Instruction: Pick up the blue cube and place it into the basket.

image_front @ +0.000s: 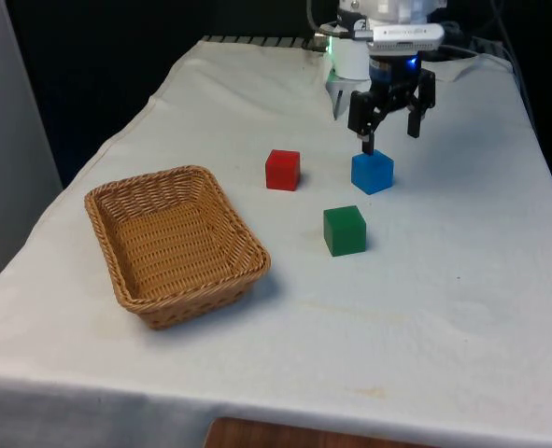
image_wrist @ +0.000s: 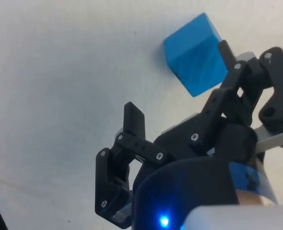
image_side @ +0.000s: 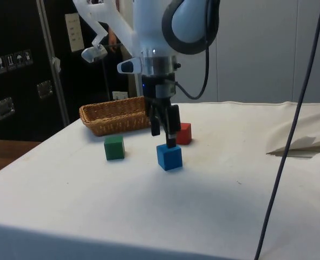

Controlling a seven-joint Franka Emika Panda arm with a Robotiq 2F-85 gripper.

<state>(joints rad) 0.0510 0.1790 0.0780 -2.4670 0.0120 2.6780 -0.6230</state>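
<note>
White cloth point(image_front: 462, 308) covers the table, wrinkled at 3 o'clock in side view. Black curtains point(image_front: 98, 65) at 10–12 o'clock in front view. Dark cabinets point(image_side: 19, 70) with labels and handles at 9–10 o'clock in side view, pale grey wall point(image_side: 268, 49) at 1–2 o'clock. Even lighting.

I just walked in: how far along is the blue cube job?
Early. Done: the open gripper has reached the blue cube, one fingertip near its top. In hand: nothing; the cube sits on the cloth, ungrasped. Left: centre on it, close, lift, carry to the basket, which holds nothing.
</note>
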